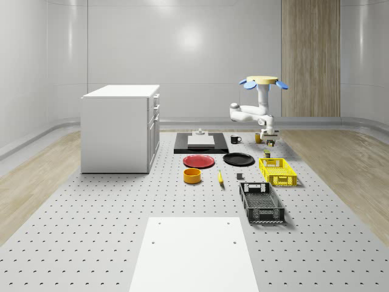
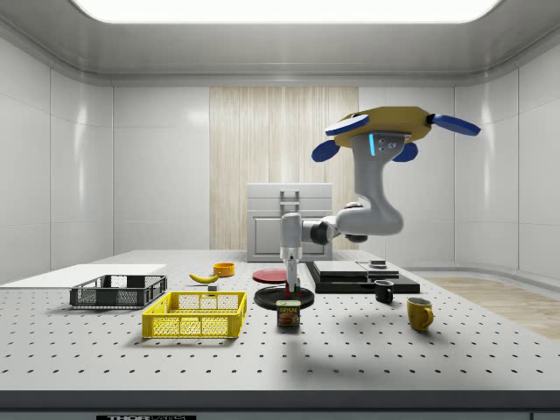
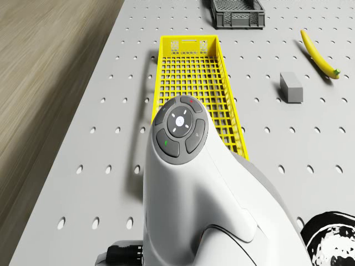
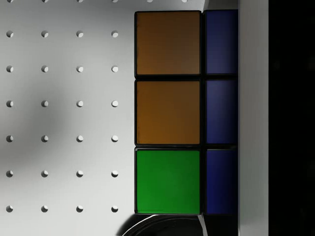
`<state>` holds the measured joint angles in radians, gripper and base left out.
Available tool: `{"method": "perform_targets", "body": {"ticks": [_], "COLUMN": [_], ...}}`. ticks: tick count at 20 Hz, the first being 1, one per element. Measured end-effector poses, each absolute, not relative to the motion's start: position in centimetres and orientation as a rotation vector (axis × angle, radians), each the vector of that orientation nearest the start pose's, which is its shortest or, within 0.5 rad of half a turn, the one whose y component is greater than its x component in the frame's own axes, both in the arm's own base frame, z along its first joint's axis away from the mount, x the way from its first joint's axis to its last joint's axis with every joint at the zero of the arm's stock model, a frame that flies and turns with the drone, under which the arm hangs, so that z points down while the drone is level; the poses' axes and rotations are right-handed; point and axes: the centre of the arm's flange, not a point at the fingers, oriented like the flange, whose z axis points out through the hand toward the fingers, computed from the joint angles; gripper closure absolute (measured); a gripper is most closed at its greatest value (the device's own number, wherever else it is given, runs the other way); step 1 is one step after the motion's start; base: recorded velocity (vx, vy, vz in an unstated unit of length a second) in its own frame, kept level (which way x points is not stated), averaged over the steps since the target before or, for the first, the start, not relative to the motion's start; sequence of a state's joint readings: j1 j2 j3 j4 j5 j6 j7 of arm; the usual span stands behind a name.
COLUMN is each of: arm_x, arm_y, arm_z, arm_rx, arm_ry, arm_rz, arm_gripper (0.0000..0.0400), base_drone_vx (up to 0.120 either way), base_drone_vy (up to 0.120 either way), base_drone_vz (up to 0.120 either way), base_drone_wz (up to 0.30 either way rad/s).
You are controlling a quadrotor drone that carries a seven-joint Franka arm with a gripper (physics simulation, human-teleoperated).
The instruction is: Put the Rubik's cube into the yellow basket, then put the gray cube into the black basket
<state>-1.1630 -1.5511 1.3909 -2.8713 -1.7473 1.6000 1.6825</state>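
Note:
The Rubik's cube (image 2: 289, 314) is held above the perforated table (image 2: 455, 350), a short way off the near end of the yellow basket (image 2: 196, 315). The drone (image 2: 394, 127) hovers above this spot. Its arm reaches down, and the gripper (image 2: 290, 296) holds the cube between its fingers. Up close, the Rubik's cube (image 4: 168, 113) shows orange and green stickers on top and a blue side. The gray cube (image 1: 240, 177) lies between the banana (image 1: 220, 177) and the yellow basket (image 1: 278, 171). The black basket (image 1: 261, 202) stands nearer the whole-scene view's front.
A black plate (image 1: 238, 159), a red plate (image 1: 199, 160) and an orange bowl (image 1: 192, 176) lie left of the baskets. A black mug (image 1: 235, 139) and a yellow mug (image 2: 420, 312) stand near the cube. A white cabinet (image 1: 120, 128) stands at the left.

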Motion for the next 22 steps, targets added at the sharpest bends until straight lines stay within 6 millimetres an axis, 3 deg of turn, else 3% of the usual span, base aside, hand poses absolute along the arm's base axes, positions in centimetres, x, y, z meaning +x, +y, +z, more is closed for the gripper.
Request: {"method": "perform_targets", "body": {"ticks": [20,22], "arm_x": [30.68,30.68], "arm_y": [0.4,0.4], "arm_z": [48.66,48.66], "arm_rx": [0.001,0.001], "arm_ry": [-0.002,-0.002], "arm_rz": [0.786,0.786], "arm_gripper": [0.0075,0.0075], "base_drone_vx": [0.12,0.12], "base_drone_vy": [0.0,-0.12], "base_drone_vz": [0.0,0.0], "base_drone_wz": [0.0,0.0]}}
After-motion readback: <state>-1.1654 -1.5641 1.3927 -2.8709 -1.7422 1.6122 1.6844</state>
